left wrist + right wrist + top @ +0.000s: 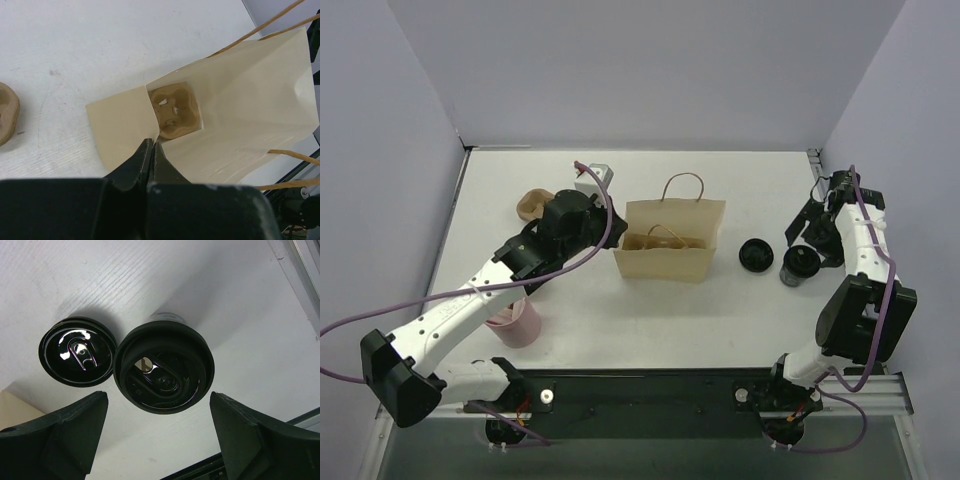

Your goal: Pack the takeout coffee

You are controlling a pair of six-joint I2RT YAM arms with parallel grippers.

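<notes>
On the desk's right side: one takeout coffee (165,367) stands between the wide-spread fingers of the right end effector (157,402), untouched by either.
Count: one clear cylindrical cup with a glossy round lid, upright, just beside one similar black round lid (77,355); one tan paper bag (665,262), open, with two twine handles and one moulded-pulp tray (172,110) inside; left end effector (152,146) closed tight at the bag's rim.

tray (172,111) in bag (670,262), lid (756,255) just rt of bag, coffee (799,265) just rt of lid
</notes>
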